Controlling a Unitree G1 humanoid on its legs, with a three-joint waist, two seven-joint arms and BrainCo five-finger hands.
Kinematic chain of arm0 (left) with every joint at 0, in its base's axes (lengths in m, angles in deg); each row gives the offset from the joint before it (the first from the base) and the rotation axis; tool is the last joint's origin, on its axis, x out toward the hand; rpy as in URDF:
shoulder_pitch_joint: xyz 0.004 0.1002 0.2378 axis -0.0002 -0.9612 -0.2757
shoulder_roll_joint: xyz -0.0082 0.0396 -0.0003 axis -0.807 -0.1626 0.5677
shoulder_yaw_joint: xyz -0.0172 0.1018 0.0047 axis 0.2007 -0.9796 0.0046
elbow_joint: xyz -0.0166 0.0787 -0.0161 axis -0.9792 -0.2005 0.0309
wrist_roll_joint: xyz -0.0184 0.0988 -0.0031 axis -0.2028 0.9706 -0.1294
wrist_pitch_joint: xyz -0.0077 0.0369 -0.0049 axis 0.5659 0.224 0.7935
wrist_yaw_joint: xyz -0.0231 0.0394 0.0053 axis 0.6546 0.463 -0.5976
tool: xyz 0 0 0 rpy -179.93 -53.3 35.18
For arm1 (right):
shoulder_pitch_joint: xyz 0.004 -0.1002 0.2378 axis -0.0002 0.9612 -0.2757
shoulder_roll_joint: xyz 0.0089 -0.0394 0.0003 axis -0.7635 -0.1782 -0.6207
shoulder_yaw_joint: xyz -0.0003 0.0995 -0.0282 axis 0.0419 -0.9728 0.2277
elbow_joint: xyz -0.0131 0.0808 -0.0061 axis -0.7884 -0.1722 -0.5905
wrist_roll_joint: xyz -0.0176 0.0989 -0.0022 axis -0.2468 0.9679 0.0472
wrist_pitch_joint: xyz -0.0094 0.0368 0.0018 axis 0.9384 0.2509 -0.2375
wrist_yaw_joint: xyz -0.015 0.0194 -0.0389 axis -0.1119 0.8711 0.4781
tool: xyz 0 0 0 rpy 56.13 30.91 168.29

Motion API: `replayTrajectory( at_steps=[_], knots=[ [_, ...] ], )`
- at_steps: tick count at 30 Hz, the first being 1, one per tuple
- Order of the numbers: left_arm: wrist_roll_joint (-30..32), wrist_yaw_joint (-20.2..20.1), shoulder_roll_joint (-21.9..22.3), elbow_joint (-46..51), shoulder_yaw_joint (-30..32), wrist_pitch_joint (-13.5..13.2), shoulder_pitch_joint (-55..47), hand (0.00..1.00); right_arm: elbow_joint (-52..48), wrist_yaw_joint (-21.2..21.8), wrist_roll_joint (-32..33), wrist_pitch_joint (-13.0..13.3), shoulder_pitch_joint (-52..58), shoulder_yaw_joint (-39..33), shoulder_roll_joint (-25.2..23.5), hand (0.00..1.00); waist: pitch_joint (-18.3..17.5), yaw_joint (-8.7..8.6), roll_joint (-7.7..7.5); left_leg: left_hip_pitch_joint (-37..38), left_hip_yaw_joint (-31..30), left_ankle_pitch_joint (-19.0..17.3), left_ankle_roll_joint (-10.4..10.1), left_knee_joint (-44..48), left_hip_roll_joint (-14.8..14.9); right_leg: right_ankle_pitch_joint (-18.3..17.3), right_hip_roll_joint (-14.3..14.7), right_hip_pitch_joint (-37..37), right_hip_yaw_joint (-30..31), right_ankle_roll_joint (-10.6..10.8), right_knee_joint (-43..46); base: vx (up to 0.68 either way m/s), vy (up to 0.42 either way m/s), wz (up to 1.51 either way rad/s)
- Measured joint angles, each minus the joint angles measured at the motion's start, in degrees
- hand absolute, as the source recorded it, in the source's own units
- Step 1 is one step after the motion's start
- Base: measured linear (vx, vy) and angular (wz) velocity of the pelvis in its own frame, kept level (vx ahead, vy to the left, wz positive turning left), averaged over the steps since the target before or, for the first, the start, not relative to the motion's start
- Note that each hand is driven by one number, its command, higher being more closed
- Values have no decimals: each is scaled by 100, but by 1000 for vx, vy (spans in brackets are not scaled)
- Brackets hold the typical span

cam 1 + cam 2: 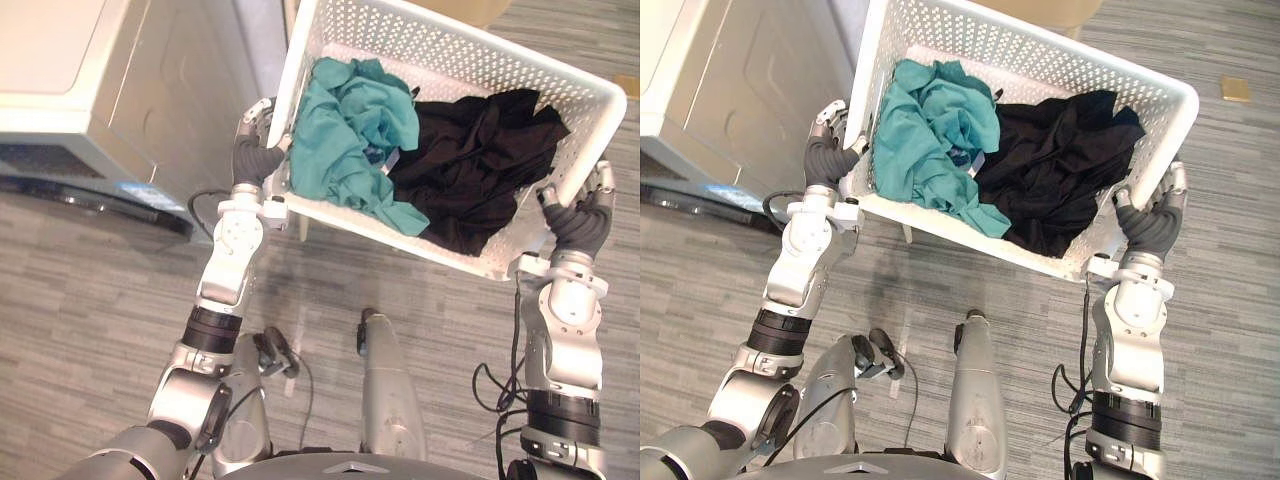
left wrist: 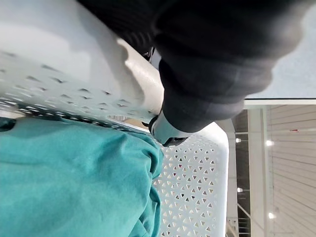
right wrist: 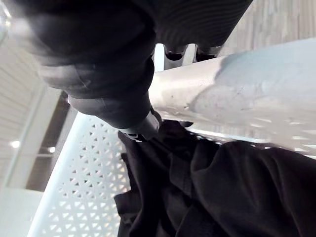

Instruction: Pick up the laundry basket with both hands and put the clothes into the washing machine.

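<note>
White laundry basket gripped by left hand, right hand.

Both arms are silver-grey shells with smooth, rounded casings. The left arm is crossed near the elbow by a black band edged with thin silver rings, and the right arm has a matching black collar. A pale, blocky bracket sits at each wrist. The left hand and right hand each wear a dark cover over back and wrist. Their fingers are silver with dark tips. Seen from close by, the ribbed cover looks soft, charcoal and finely grooved. The thumb ends in a silver segment with a dark tip.
</note>
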Motion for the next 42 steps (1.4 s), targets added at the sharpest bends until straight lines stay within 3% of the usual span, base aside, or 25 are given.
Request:
replayTrajectory(
  at_steps=[5, 6, 7, 9, 12, 15, 16, 18, 19, 20, 21, 22, 23, 24, 26, 29, 32, 35, 37, 38, 39, 40, 41, 42],
  knots=[
    [-10, -158, 12, -24, 6, 0, -616, 100, -14, 200, -194, -22, 705, 188, -236, 100, -32, 10, 54, 727, 19, 386, -279, -461, -70, -185, -49, 848, -311, -85, -408, 105, -85, 12],
    [-9, -158, 11, -15, 41, 0, -950, 100, -41, 314, -234, -29, 992, 358, -271, 100, -35, -7, 66, 746, -41, 564, -120, 181, 161, -544, -98, 1204, -474, -150, -301, 100, -127, 33],
    [-9, -161, 11, 20, 76, 1, -1276, 100, -89, 384, -245, -30, 1283, 514, -309, 100, -72, 70, 104, 681, -131, 800, 238, 833, 383, -794, -79, 1460, -573, -196, -97, 62, -129, 30],
    [-9, -172, 9, 186, 74, 3, -1684, 100, -169, 414, -262, -32, 1602, 641, -338, 100, -203, 172, 192, 644, -154, 1013, 423, 1138, 520, -990, -56, 1583, -611, -260, -23, 27, -86, 14],
    [-8, -241, 14, 373, 76, 7, -2045, 100, -229, 415, -264, -33, 1970, 766, -515, 100, -332, 287, 330, 569, -150, 1506, 379, 1083, 542, -1024, -97, 1754, -733, -326, -200, 58, -59, 25],
    [-5, -290, 14, 372, 69, 32, -2058, 100, -231, 416, -214, -34, 2188, 816, -660, 100, -361, 272, 340, 498, -122, 2007, 208, 1130, 630, -1007, -161, 1949, -856, -417, -341, 51, -40, 26],
    [-5, -300, 15, 370, 48, 35, -2061, 100, -232, 415, -208, -35, 2252, 820, -667, 100, -367, 268, 269, 403, -89, 2022, 119, 1164, 680, -990, -213, 2006, -919, -450, -416, 66, -14, 25],
    [-5, -296, 27, 369, -8, 36, -2055, 100, -233, 408, -193, -34, 2306, 820, -630, 100, -572, 254, 243, 496, 45, 1589, -77, 361, 649, -992, -310, 1992, -961, -439, -445, 89, 29, 16],
    [-5, -287, 46, 370, -8, 36, -2054, 100, -233, 403, -193, -34, 2298, 820, -626, 100, -600, 250, 239, 527, 36, 1552, -122, 53, 631, -988, -337, 1989, -970, -403, -427, 129, 94, 4],
    [-5, -278, 68, 364, -10, 34, -2058, 100, -232, 401, -196, -35, 2314, 815, -596, 100, -681, 261, 230, 765, 20, 1626, -291, -927, 502, -1039, -423, 1959, -956, -190, -289, 116, 106, -3],
    [-5, -283, 65, 364, -9, 34, -2058, 100, -232, 401, -196, -35, 2313, 812, -580, 100, -713, 261, 251, 841, 12, 1714, -318, -1151, 478, -1103, -433, 1934, -930, -118, -208, 120, 126, -7],
    [-5, -285, 52, 364, -8, 34, -2056, 100, -230, 402, -198, -35, 2298, 811, -581, 100, -745, 263, 240, 872, 6, 1594, -499, -1243, 439, -1164, -479, 1886, -887, -42, -105, 99, 125, 5],
    [-5, -283, 33, 363, -8, 33, -2049, 100, -229, 402, -217, -36, 2276, 807, -662, 100, -805, 228, 106, 835, 44, 1484, -448, -1135, 242, -1234, -690, 1810, -749, 101, -7, 132, 165, 12],
    [-3, -283, 29, 363, 0, 33, -2051, 100, -228, 402, -222, -36, 2273, 803, -677, 100, -821, 233, 67, 735, 49, 1305, -395, -987, 174, -1207, -778, 1788, -744, 166, -58, 158, 219, 17],
    [-3, -286, -11, 358, 2, 33, -2052, 100, -231, 404, -225, -37, 2263, 796, -695, 100, -824, 263, 57, 631, 67, 1069, -332, -764, 160, -1178, -838, 1802, -710, 304, -159, 126, 226, 3],
    [-1, -288, -56, 338, 4, 39, -2052, 100, -190, 419, -267, -38, 2165, 696, -980, 100, -873, 271, -16, 698, 200, 760, -195, -662, -88, -1102, -1057, 1912, -516, 507, -381, 108, 238, -1],
    [0, -289, -101, 335, 16, 40, -2067, 100, 174, 491, -430, -39, 1934, 699, -1087, 100, -881, 238, -50, 948, 318, 619, -128, -695, -248, -913, -1139, 1873, -197, 563, -171, 84, 166, -9],
    [-1, -285, -188, 334, 20, 40, -2138, 100, 707, 660, -440, -44, 1668, 727, -1082, 100, -886, 179, -47, 1246, 352, 685, -146, -1008, -248, -626, -1076, 1668, -40, 551, 199, 32, -11, -25],
    [-4, -286, -240, 333, 19, 35, -2148, 100, 829, 700, -438, -46, 1622, 764, -1080, 100, -900, 105, -60, 1337, 350, 804, -214, -1298, -225, -830, -895, 1479, 68, 438, -147, -4, -154, -12],
    [-4, -287, -239, 325, 15, 34, -2149, 100, 851, 714, -437, -46, 1624, 765, -1071, 100, -915, 83, -88, 1337, 350, 845, -299, -1318, -193, -672, -840, 1363, 71, 327, -575, 4, -228, -2],
    [-5, -289, -215, 274, 13, 33, -2165, 100, 897, 717, -436, -46, 1620, 764, -1031, 100, -941, 44, -55, 1322, 302, 864, -407, -1296, -152, -564, -777, 1410, 40, 467, -535, 47, -256, -1],
    [-12, -285, -114, 167, 6, 33, -2200, 100, 962, 720, -436, -79, 1630, 759, -949, 100, -999, 42, 23, 1272, 205, 960, -569, -1314, -84, -515, -674, 1420, -76, 405, -609, 104, -210, 1],
    [-10, -288, -4, 72, 10, 34, -2206, 100, 966, 719, -438, -150, 1682, 743, -800, 100, -1102, 34, 193, 1293, 18, 1042, -686, -1429, -35, -497, -578, 1482, -168, 376, -654, 146, -225, -4],
    [-10, -305, 63, 25, 25, 34, -2231, 100, 968, 719, -437, -167, 1710, 740, -717, 100, -1088, 31, 170, 1412, -73, 1115, -738, -1530, -11, -497, -536, 1580, -288, 374, -621, 135, -162, 1]
  ],
)
